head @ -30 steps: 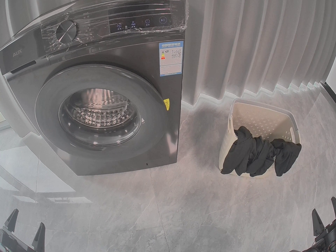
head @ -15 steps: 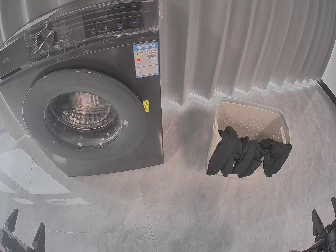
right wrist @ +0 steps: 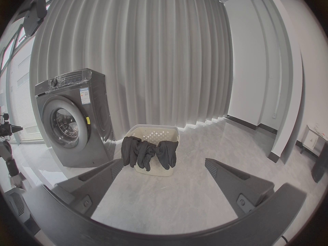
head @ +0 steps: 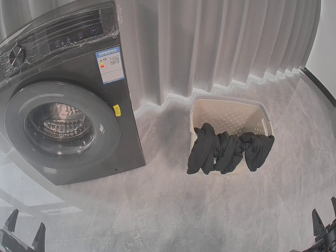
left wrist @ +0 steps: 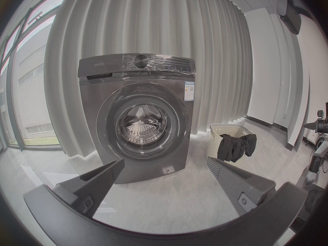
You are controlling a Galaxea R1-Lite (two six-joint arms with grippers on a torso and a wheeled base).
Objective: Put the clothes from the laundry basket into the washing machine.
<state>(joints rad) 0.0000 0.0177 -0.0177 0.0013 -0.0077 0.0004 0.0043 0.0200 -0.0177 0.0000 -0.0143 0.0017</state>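
Note:
A dark grey washing machine [head: 70,88] stands at the left, its round glass door shut and the drum showing through. To its right a cream laundry basket [head: 229,100] sits on the floor, with black clothes [head: 227,151] draped over its near rim. My left gripper [head: 26,224] is low at the near left, open and empty. My right gripper [head: 325,212] is low at the near right, also open and empty. From the left wrist the open gripper [left wrist: 164,163] faces the machine [left wrist: 136,96]. From the right wrist the open gripper [right wrist: 163,164] faces the basket [right wrist: 153,128] and clothes [right wrist: 147,151].
A white pleated curtain [head: 210,35] hangs behind machine and basket. A wall with a dark baseboard [head: 320,84] closes the far right. Bare grey tile floor [head: 196,210] lies between me and the basket. A tall window [left wrist: 20,86] is left of the machine.
The whole head picture has shifted: the camera has turned right, so machine and basket sit further left in it. Both grippers keep their places, open.

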